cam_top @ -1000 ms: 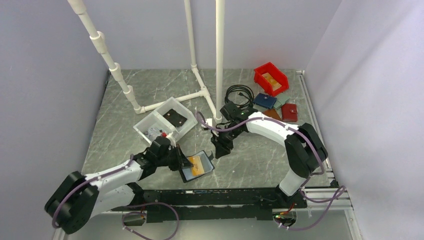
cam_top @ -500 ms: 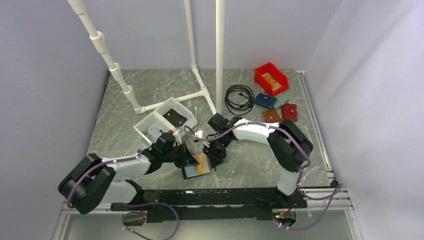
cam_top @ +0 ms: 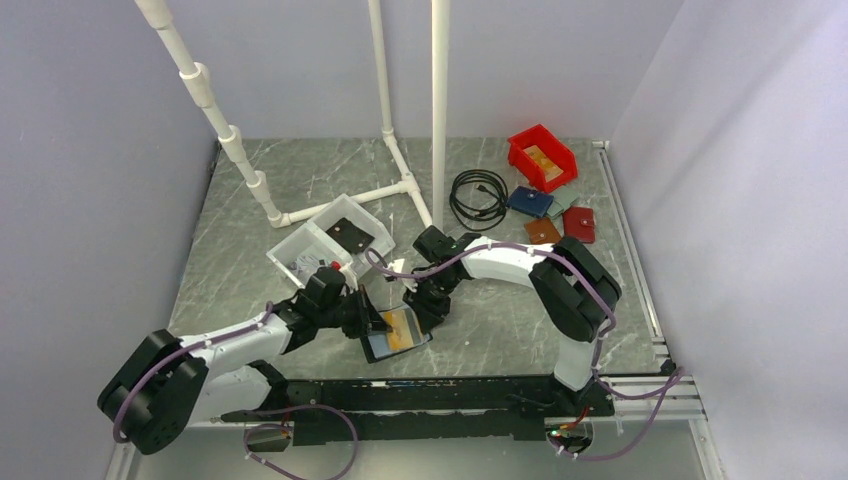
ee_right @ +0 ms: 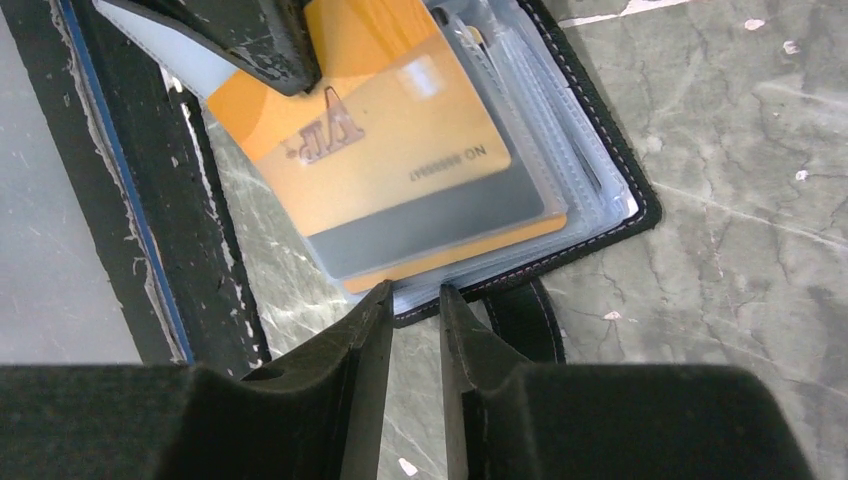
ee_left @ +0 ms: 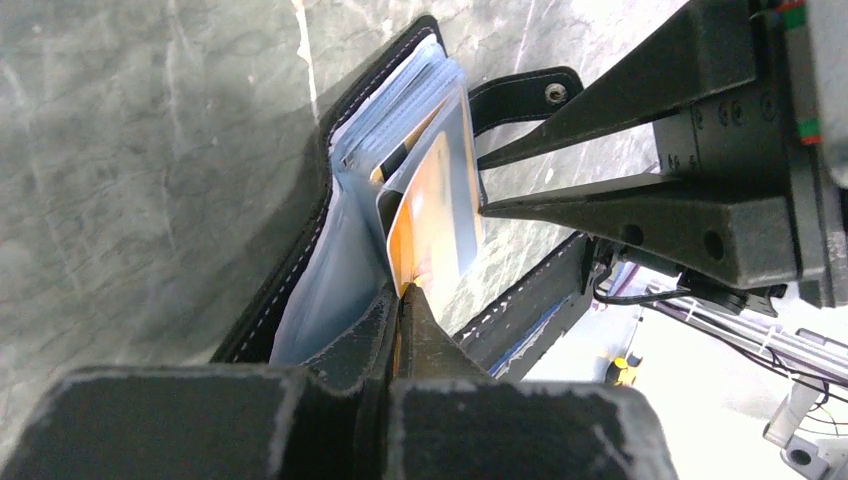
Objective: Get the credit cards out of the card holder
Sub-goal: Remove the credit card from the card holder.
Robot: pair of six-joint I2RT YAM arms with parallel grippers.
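Left gripper (ee_left: 405,300) is pressed together, pinching the near corner of a clear sleeve of the flat black stitched folding card holder (ee_left: 330,180), with the corner of the gold-orange plastic card (ee_right: 390,150) caught in that pinch. The holder is lying open on the grey marbled table (ee_right: 750,200), directly ahead of the left fingertips and extending away from them. The pinched sleeve and card are lifted clear of the other pale blue-grey sleeves. The card is seen printed side up, with raised lettering and a dark grey stripe along the edge nearest the right gripper (ee_right: 414,300). Right fingers are set slightly apart with nothing between them. Their tips are just short of the card's free edge, opposite the left gripper, with the holder's black snap strap (ee_right: 520,320) just beside the tips. Contents of the remaining sleeves cannot be told. The black base rail (ee_right: 150,250) runs close along the holder's side, left of the right fingers in the wrist view. Well apart from both grippers, beyond the right arm's elbow side, a red plastic bin (cam_top: 541,157), a coiled black cable (cam_top: 478,198), and small dark blue (cam_top: 529,202), brown (cam_top: 543,231) and red (cam_top: 578,224) wallets are seen. A clear plastic box (cam_top: 330,245) sits just behind the left gripper's wrist.
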